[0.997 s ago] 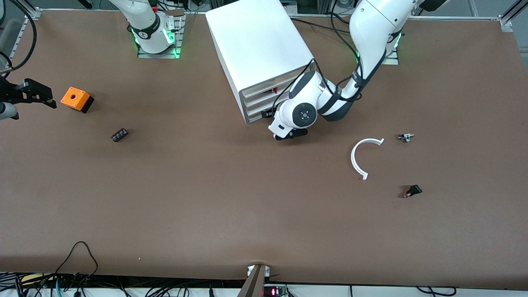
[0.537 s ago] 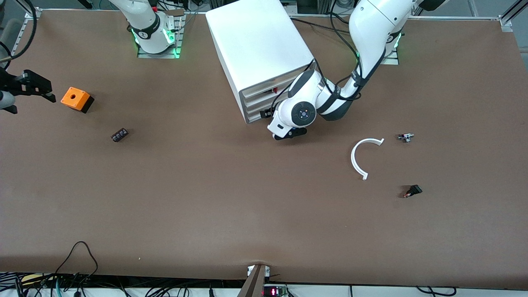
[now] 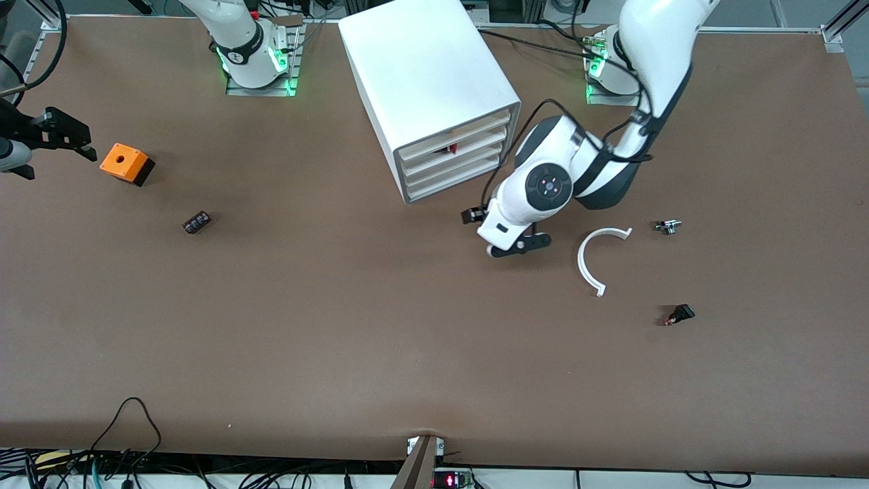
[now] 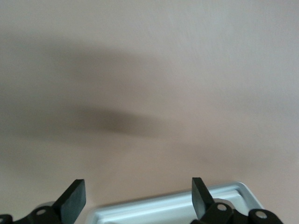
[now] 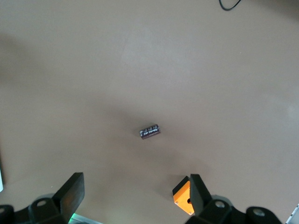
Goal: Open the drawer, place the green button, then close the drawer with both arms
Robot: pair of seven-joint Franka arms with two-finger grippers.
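Note:
The white cabinet (image 3: 428, 75) stands at the table's middle, near the arms' bases. Its lowest drawer (image 3: 453, 179) sits flush with the two above it. My left gripper (image 3: 517, 246) hangs low over bare table, between the cabinet's front and a white C-shaped ring. It is open and empty (image 4: 138, 196), with brown table and the cabinet's pale edge in view between its fingers (image 4: 74, 198). My right gripper (image 3: 64, 136) waits at the right arm's end of the table beside the orange box (image 3: 125, 163). It is open too (image 5: 135, 196) and holds nothing. The button is out of view.
A small dark block (image 3: 196, 222) (image 5: 150, 131) lies nearer the front camera than the orange box (image 5: 183, 196). The white C-shaped ring (image 3: 592, 261), a small silver part (image 3: 667, 226) and a small black part (image 3: 679, 314) lie toward the left arm's end.
My left gripper has drawn back from the cabinet's drawer fronts, out over the table toward the ring, uncovering all three drawers. My right gripper has drifted slightly toward the table's back edge.

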